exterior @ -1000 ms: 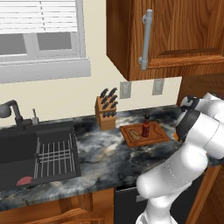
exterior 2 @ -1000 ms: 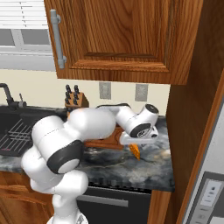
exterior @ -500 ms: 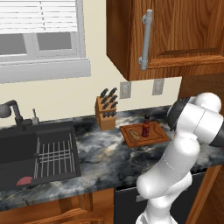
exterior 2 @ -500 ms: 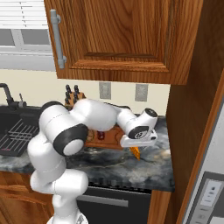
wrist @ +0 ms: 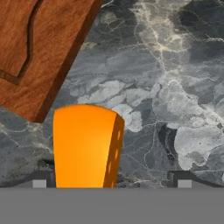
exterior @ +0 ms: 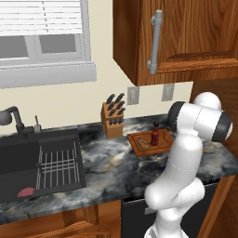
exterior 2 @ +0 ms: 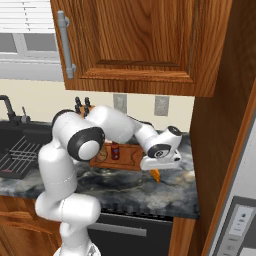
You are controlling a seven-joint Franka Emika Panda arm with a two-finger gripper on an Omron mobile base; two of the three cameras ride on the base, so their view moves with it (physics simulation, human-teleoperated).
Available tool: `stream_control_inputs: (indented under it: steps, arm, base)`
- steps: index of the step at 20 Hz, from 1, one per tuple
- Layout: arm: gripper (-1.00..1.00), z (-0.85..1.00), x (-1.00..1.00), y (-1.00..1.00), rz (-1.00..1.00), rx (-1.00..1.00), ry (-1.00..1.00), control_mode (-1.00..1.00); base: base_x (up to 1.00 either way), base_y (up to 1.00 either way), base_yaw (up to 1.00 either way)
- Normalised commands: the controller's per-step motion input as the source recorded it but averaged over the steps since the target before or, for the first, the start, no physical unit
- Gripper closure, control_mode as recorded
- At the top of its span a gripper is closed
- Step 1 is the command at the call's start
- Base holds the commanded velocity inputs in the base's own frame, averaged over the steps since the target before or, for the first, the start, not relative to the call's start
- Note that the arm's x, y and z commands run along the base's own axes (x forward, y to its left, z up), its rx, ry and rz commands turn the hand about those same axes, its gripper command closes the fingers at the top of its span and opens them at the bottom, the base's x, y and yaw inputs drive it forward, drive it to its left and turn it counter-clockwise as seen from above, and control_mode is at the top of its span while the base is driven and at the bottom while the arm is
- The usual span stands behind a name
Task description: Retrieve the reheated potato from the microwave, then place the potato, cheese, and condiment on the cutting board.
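The hand (exterior 2: 159, 169) hangs low over the dark marbled tabletop (exterior 2: 125, 182), just off the right end of the cutting board (exterior 2: 131, 157), with the cheese (exterior 2: 155, 175) directly beneath it. Its fingers (wrist: 183, 180) stand spread wide and grip nothing. In the hand view the cheese (wrist: 85, 146) is an orange wedge standing on the tabletop (wrist: 175, 87) between the two finger tips, closer to the one on the left of that view, and a corner of the cutting board (wrist: 39, 52) lies just beside it, apart from it by a narrow strip of stone.

The cutting board (exterior: 160, 145) sits on the tabletop (exterior: 111, 167) near the back wall, right of the knife block (exterior: 113, 120). The condiment bottle (exterior: 155, 135) stands upright on the board, and the potato (exterior: 144, 144) lies on the board just left of it. From the right base view the potato (exterior 2: 101, 155) and the bottle (exterior 2: 115, 151) show side by side, partly behind the arm.

A sink (exterior: 37, 162) with a wire rack is set into the tabletop at the far left, with a dark tap (exterior: 14, 122) behind it.
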Motion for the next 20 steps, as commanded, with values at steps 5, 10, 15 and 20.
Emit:
stream_control_inputs:
  steps: [5,10,15,20]
  arm:
    - [1.00,-0.08,0.04,-0.02,0.01,0.00,0.00,-1.00]
    - [1.00,0.00,-0.04,0.00,0.01,0.00,0.00,-1.00]
    - [1.00,-0.02,-0.10,0.08,0.00,0.00,-0.01,-1.00]
    - [1.00,0.00,-0.09,0.22,0.00,0.00,-0.06,-1.00]
  base:
    - [0.00,0.00,0.00]
    - [0.00,0.00,0.00]
    - [0.00,0.00,0.00]
    - [0.00,0.00,0.00]
